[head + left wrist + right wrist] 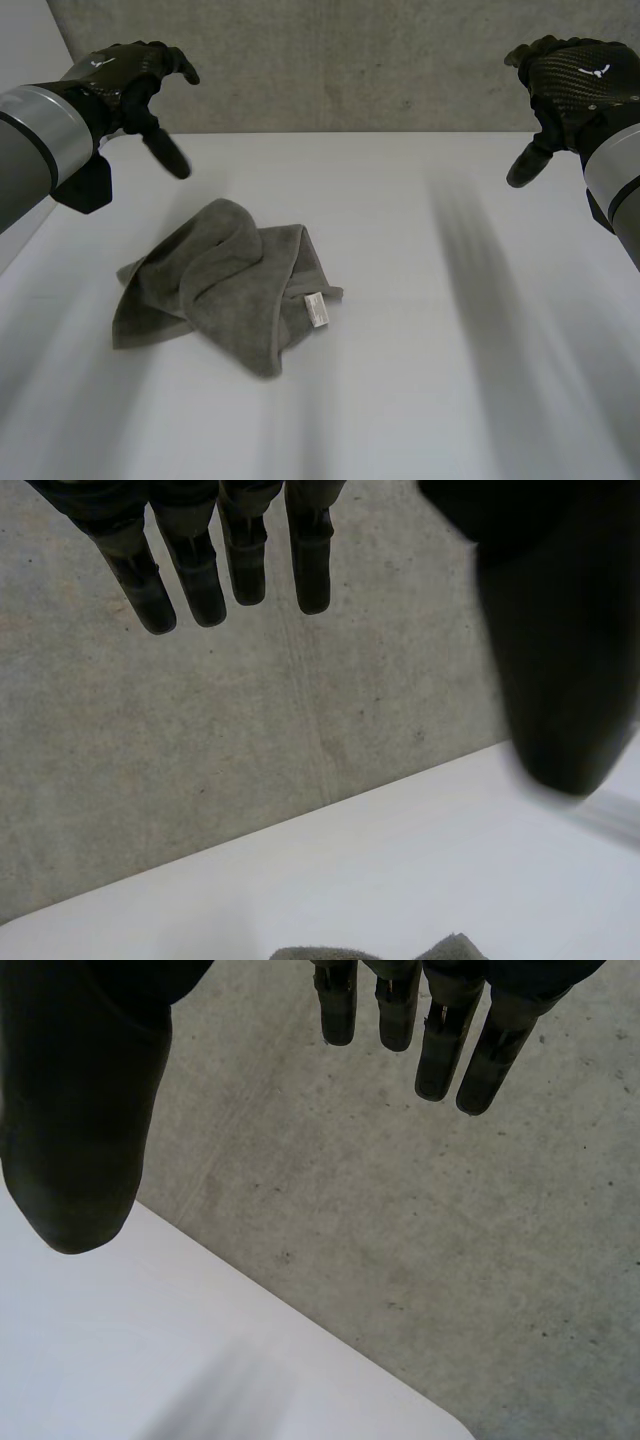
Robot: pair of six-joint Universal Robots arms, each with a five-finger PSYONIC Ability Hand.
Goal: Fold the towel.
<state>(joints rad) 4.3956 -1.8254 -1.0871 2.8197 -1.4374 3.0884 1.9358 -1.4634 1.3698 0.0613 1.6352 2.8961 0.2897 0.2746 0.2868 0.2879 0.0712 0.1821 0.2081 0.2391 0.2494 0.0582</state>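
1. Towel (225,290) on the table (450,300) and no hand on it. The left hand (130,80) hangs in the air over the table's far left corner. Its fingers (230,560) are straight and side by side, the thumb (560,660) is well apart from them, and nothing is held.
2. Over on the other side, the right hand (575,80) mirrors it above the far right corner. Its fingers (440,1050) are straight, the thumb (80,1140) stands wide of them, and the palm is empty.
3. Each hand carries a small white mark on its back, the left one here (100,62). It looks like a logo shape and is too small to read.
4. Out from the left hand, the towel is grey and lies in a crumpled heap on the left half of the table, roughly midway between the far and near edges. It is well apart from both hands and nearer the left one. A sliver of it peeks into the left wrist view, on the table well off from the fingertips.
5. There is a white label (316,309) at the hem of the towel that faces the table's right side, lying flat and face up. Any printing on it is too small to make out.
6. The table is white, and beyond its far edge there is grey concrete (350,60).
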